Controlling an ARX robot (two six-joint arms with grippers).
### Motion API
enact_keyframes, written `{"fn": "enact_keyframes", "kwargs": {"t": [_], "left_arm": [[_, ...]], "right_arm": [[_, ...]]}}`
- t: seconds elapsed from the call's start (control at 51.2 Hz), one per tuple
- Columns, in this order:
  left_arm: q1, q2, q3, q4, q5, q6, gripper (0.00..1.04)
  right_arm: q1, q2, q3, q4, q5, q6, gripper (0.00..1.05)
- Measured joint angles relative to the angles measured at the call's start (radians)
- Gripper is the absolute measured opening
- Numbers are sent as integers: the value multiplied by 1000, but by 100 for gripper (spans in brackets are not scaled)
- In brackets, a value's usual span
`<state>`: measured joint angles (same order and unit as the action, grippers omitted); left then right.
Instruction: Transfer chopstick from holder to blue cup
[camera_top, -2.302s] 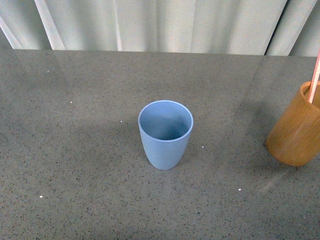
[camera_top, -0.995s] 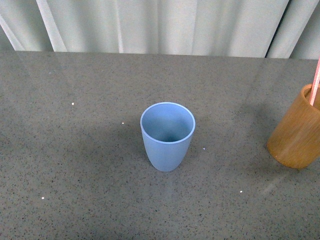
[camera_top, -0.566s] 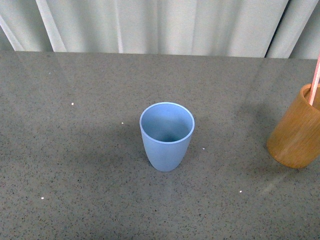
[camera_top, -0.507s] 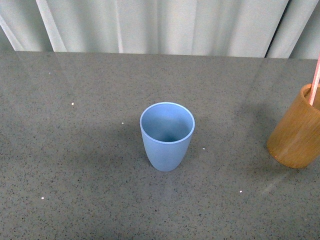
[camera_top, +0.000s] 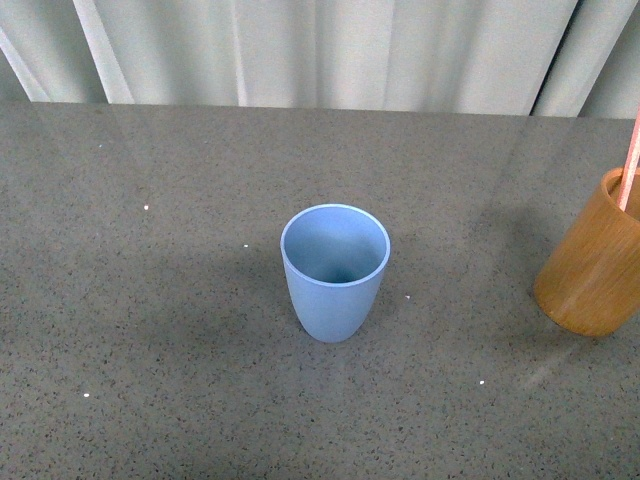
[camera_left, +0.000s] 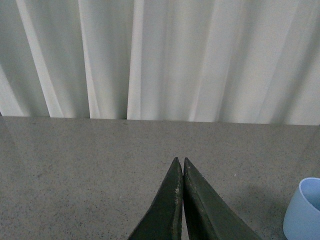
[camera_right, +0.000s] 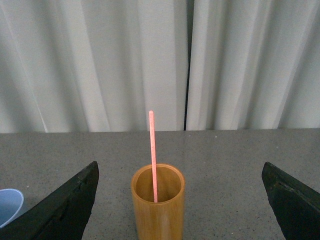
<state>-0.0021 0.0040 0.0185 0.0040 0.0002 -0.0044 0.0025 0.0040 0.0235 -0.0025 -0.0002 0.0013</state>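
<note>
Right wrist view: right gripper (camera_right: 180, 163) is wide open, dark fingers (camera_right: 67, 207) spread far apart, clamping nothing. The holder (camera_right: 158, 210) sits straight ahead of it, centred on the gap between the fingers and clear of both. How far past the tips it stands, can't tell. The chopstick (camera_right: 153, 155) is in the holder, close to upright. Its top pokes well above the rim and its lower end is hidden inside. A sliver of the blue cup (camera_right: 9, 205) shows beyond one finger, on the gripper's left-arm side, well apart from the holder. Left wrist view: left gripper (camera_left: 180, 160) is closed, fingers pressed together along their length with nothing between them, pointing over bare grey speckled table (camera_left: 75, 165) toward a white curtain (camera_left: 160, 55). The blue cup (camera_left: 304, 210) is ahead of that gripper and off to its right-arm side, not touching, only part of it in frame. Front view: neither arm in shot. The blue cup (camera_top: 335, 270) stands upright, mouth up, mid-table (camera_top: 150, 300). The holder (camera_top: 595, 265) is at the right edge, partly cut off, and the chopstick (camera_top: 630, 165) rises out of it and runs off the frame. Cup and holder are well apart.
</note>
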Motion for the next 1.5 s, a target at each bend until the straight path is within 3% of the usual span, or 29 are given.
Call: {"fn": "enact_keyframes", "kwargs": {"t": [0.215,0.254,0.39,0.468,0.546,0.644,0.761,0.839,1.034,1.502], "left_arm": [[0,0,0,-3,0,0,4],[0,0,0,-3,0,0,8],[0,0,0,-3,0,0,36],[0,0,0,-3,0,0,49],[0,0,0,-3,0,0,61],[0,-1,0,-3,0,0,77],[0,-1,0,-3,0,0,99],[0,-1,0,-3,0,0,98],[0,-1,0,-3,0,0,98],[0,-1,0,-3,0,0,98]], "right_arm": [[0,0,0,0,0,0,95],[0,0,0,0,0,0,95],[0,0,0,0,0,0,95],[5,79,43,-114,93,61,95],[-18,199,58,-95,101,84,95],[-59,391,60,81,23,82,95],[-91,730,87,412,-104,60,95],[-89,982,122,614,-142,58,95],[-45,1327,205,848,-140,74,95],[10,1674,457,916,-94,37,95]]}}
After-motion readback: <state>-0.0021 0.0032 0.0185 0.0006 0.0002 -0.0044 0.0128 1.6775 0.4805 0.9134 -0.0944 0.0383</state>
